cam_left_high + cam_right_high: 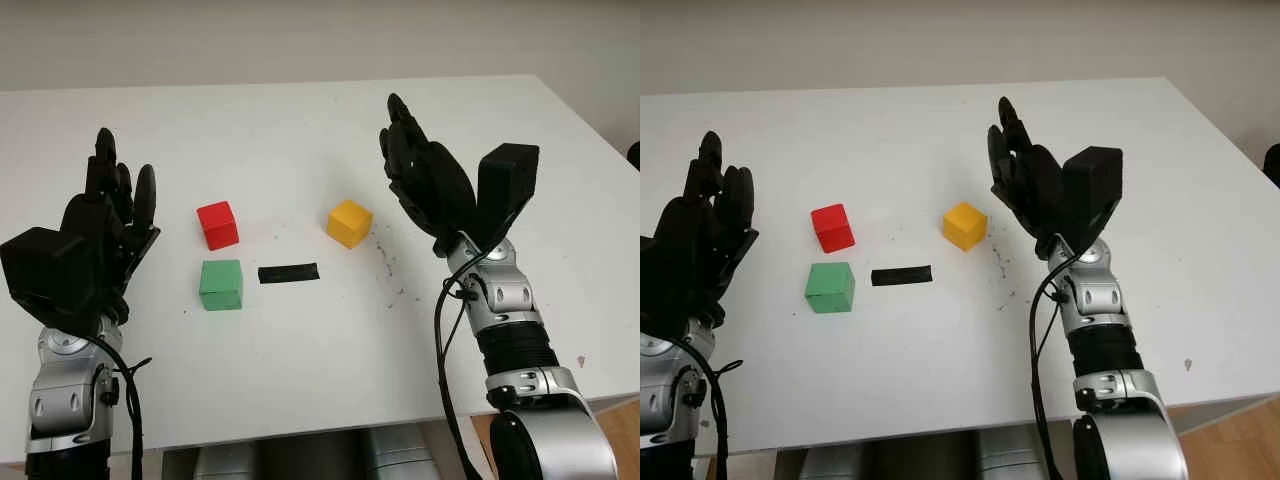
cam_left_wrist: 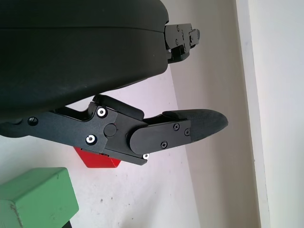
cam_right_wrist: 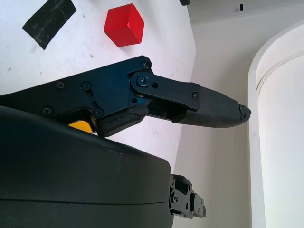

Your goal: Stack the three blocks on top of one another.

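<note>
Three blocks lie apart on the table [image 1: 300, 130], the red block [image 1: 218, 224] just beyond the green block [image 1: 221, 284] near the open, empty left hand [image 1: 105, 225], while the yellow block [image 1: 349, 222] sits just left of the open right hand [image 1: 430, 180].

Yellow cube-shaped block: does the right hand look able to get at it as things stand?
Probably yes. The yellow cube-shaped block stands alone on the white table, and the open right hand is raised just beside it with nothing between.
</note>
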`<act>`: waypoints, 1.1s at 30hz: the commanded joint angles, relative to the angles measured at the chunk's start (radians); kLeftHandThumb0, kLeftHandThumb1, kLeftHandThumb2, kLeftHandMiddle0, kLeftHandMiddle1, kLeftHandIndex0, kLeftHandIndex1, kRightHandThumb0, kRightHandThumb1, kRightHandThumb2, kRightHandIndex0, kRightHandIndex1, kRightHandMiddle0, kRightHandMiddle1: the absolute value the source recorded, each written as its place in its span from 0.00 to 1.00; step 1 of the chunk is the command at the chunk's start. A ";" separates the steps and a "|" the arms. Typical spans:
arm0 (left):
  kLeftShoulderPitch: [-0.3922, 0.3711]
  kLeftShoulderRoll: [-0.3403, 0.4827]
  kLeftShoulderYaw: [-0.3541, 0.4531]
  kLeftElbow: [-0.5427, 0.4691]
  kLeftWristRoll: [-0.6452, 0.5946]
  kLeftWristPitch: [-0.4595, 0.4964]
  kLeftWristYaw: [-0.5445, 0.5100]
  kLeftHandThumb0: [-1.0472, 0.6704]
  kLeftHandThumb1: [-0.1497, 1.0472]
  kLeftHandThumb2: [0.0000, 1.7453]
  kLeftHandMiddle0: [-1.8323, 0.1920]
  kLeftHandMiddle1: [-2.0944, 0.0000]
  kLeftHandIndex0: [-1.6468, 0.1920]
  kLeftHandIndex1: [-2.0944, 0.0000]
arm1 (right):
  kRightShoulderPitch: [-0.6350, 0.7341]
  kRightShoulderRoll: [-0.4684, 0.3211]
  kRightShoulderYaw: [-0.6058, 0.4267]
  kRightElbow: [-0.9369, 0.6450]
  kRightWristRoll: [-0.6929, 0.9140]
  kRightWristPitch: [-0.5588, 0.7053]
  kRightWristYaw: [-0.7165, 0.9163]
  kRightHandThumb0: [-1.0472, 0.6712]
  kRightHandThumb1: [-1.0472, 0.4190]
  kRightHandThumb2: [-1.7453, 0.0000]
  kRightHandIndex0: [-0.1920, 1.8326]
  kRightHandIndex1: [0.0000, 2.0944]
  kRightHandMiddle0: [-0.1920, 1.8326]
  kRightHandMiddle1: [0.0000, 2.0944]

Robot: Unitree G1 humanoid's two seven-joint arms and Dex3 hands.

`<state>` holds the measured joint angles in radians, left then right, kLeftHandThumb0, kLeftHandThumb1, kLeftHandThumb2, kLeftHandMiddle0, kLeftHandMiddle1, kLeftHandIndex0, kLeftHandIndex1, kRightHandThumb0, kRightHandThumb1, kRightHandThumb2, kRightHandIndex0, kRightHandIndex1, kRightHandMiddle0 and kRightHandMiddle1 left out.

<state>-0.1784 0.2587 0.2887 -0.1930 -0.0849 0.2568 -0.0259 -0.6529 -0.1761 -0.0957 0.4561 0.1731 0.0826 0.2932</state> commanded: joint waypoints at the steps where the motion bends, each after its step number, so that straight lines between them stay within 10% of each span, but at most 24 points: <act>1: 0.002 0.003 0.002 -0.018 -0.005 -0.001 -0.001 0.21 1.00 0.31 0.96 0.97 0.96 0.97 | 0.011 0.006 -0.004 -0.012 0.003 -0.008 -0.002 0.16 0.00 0.60 0.00 0.00 0.00 0.00; 10: -0.013 0.001 -0.008 -0.008 0.014 -0.015 0.011 0.23 1.00 0.30 0.96 0.97 0.95 0.97 | 0.015 -0.001 -0.004 -0.018 0.002 0.005 0.003 0.16 0.00 0.61 0.00 0.00 0.00 0.00; 15: -0.055 0.073 -0.080 -0.027 0.222 0.038 0.084 0.23 1.00 0.21 0.84 0.94 0.86 0.93 | 0.013 0.000 -0.007 -0.027 0.005 0.009 -0.001 0.16 0.00 0.61 0.00 0.00 0.00 0.00; 24: -0.251 0.416 -0.259 -0.024 0.459 0.256 -0.254 0.24 1.00 0.06 0.79 0.97 0.78 0.93 | 0.008 -0.004 -0.004 -0.023 0.002 -0.006 0.007 0.16 0.00 0.59 0.00 0.00 0.00 0.00; 33: -0.619 0.548 -0.502 0.203 0.562 0.409 -0.644 0.17 1.00 0.06 0.84 0.99 0.76 0.96 | -0.001 -0.010 -0.008 -0.013 0.000 -0.013 0.009 0.16 0.00 0.60 0.00 0.00 0.00 0.00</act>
<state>-0.7524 0.7895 -0.1887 -0.0063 0.4646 0.6600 -0.6507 -0.6382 -0.1803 -0.0980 0.4489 0.1733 0.0820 0.3012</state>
